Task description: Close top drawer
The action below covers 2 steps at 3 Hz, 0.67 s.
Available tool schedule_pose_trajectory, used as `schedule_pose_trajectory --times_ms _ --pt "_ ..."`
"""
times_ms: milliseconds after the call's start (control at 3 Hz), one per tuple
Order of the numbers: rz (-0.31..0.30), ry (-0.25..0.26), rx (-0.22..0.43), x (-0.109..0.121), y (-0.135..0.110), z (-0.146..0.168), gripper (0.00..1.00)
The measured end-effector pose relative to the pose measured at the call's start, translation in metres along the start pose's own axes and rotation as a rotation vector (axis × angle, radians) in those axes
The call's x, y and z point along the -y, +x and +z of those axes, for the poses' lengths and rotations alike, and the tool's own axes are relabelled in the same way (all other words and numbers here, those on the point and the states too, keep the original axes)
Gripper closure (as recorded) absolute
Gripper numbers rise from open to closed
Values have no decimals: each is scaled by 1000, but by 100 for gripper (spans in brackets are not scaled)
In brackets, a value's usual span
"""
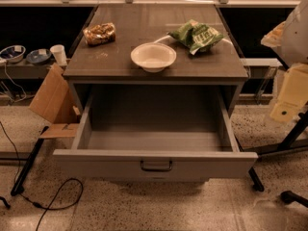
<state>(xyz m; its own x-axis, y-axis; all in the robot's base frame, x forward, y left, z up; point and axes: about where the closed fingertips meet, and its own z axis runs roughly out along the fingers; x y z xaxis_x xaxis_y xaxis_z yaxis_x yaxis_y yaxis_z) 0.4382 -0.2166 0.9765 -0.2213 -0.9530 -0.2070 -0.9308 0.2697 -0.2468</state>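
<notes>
Item 1: top drawer (96,165), pulled fully out below the front edge of the surface (110,64), its front panel running left to right with the handle (156,166) at centre. Item 2: my hand (288,97), 1 only, hanging beyond the surface's right edge, up and right of that panel; fingers apart. Judged need: travel left to the panel's outer face, then push straight back toward the surface's front edge.

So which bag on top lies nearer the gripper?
The green bag, right of the bowl; the brown bag lies far left. The gripper hangs at the right edge.
</notes>
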Motion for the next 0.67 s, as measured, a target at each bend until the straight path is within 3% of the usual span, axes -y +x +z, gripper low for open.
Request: schedule_pose_trajectory --times_ms 667 --pt "2 -5 4 -5 1 7 0"
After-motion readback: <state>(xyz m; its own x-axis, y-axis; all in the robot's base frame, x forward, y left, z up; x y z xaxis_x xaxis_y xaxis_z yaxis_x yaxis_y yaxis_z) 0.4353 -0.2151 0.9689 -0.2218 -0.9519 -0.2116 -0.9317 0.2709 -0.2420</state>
